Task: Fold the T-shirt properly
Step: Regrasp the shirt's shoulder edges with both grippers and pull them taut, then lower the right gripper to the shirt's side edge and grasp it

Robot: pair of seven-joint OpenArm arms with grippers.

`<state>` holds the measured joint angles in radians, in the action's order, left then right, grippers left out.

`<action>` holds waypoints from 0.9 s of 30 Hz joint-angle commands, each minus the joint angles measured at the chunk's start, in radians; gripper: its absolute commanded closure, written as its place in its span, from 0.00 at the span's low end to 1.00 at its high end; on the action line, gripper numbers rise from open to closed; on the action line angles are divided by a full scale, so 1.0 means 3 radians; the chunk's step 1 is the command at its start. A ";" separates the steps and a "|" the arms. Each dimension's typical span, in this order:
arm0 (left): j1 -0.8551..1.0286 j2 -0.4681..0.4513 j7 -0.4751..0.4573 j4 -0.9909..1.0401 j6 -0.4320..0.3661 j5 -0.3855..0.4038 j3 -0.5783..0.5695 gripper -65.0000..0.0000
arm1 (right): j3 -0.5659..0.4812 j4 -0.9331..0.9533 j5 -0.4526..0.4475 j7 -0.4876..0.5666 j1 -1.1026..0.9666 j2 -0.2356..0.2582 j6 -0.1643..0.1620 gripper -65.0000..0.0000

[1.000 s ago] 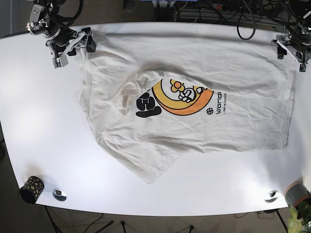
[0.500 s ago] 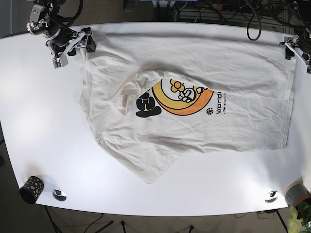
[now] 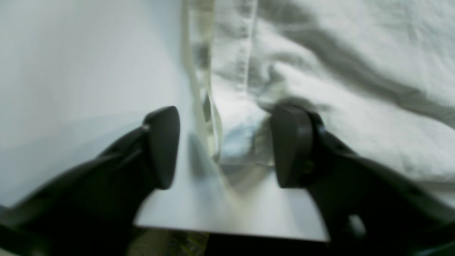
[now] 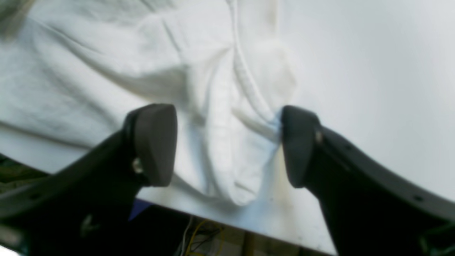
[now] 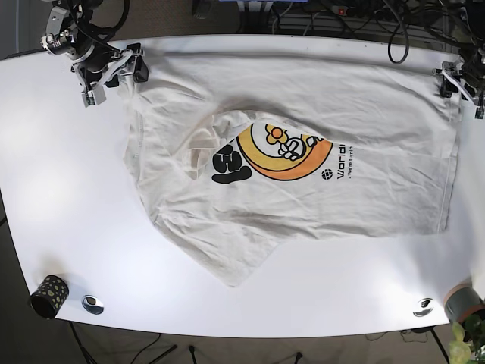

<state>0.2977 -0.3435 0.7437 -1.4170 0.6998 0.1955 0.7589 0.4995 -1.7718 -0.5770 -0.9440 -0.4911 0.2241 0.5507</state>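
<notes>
The white T-shirt (image 5: pixel 364 114) lies spread across the white table (image 5: pixel 61 189), its orange, yellow and black print (image 5: pixel 276 152) face up near the middle. My left gripper (image 5: pixel 460 85) stands at the shirt's far right corner. In the left wrist view this gripper (image 3: pixel 227 149) is open, with the shirt's hemmed edge (image 3: pixel 213 135) lying between its dark fingers (image 3: pixel 161 147). My right gripper (image 5: pixel 114 76) is at the far left corner. The right wrist view shows it (image 4: pixel 227 145) open, with a bunched fold of the shirt (image 4: pixel 231 156) between its fingers (image 4: pixel 154 144).
A black patterned cup (image 5: pixel 49 296) stands at the near left corner beside a small metal disc (image 5: pixel 92 304). Another disc (image 5: pixel 423 306) and a grey object (image 5: pixel 462 303) sit near right. Cables run behind the table's far edge (image 4: pixel 249 231).
My left gripper slid outward along the far right edge, then settled slightly lower at the shirt's corner. The right gripper and the shirt have barely moved.
</notes>
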 commanded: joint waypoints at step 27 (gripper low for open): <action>0.0457 -0.0018 0.0071 -0.0276 -0.0006 -0.0092 0.0178 0.87 | 0.0046 -0.0265 -0.0028 -0.0012 -0.0432 0.0023 -0.0002 0.96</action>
<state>0.4320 -0.3309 0.7521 -1.4887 0.7048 0.1905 0.8055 0.5034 -1.8317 -0.5819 -0.9554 -0.6163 0.2180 0.5510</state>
